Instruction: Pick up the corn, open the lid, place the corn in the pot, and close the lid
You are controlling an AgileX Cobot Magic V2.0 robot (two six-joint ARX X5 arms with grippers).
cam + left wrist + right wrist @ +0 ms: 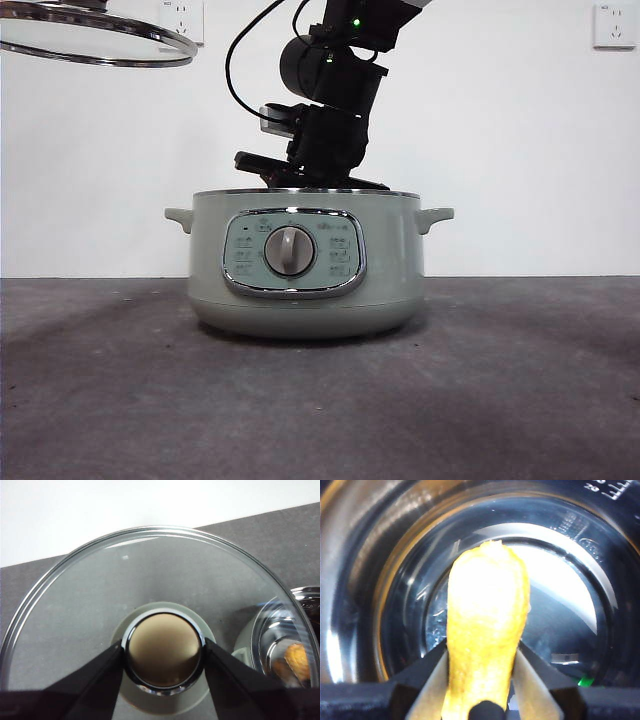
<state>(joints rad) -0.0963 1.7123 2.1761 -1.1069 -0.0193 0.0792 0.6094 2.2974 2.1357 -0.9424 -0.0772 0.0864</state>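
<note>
The pale green pot (305, 260) stands uncovered in the middle of the table. My right gripper (480, 680) reaches down inside it, shut on the yellow corn (487, 630), which hangs over the shiny inner bowl (395, 555). In the front view only the right arm (330, 130) shows above the rim; the corn is hidden by the pot wall. My left gripper (163, 655) is shut on the knob (163, 630) of the glass lid (90, 605), held high and to the left of the pot (306, 594). The lid (100, 40) shows at the top left corner. The corn (297, 660) shows through the glass.
Dark grey table surface (500, 380) stretches around the pot, with a white wall behind. Two wall sockets (613, 25) sit high on that wall. The pot's side handles (436, 216) stick out left and right.
</note>
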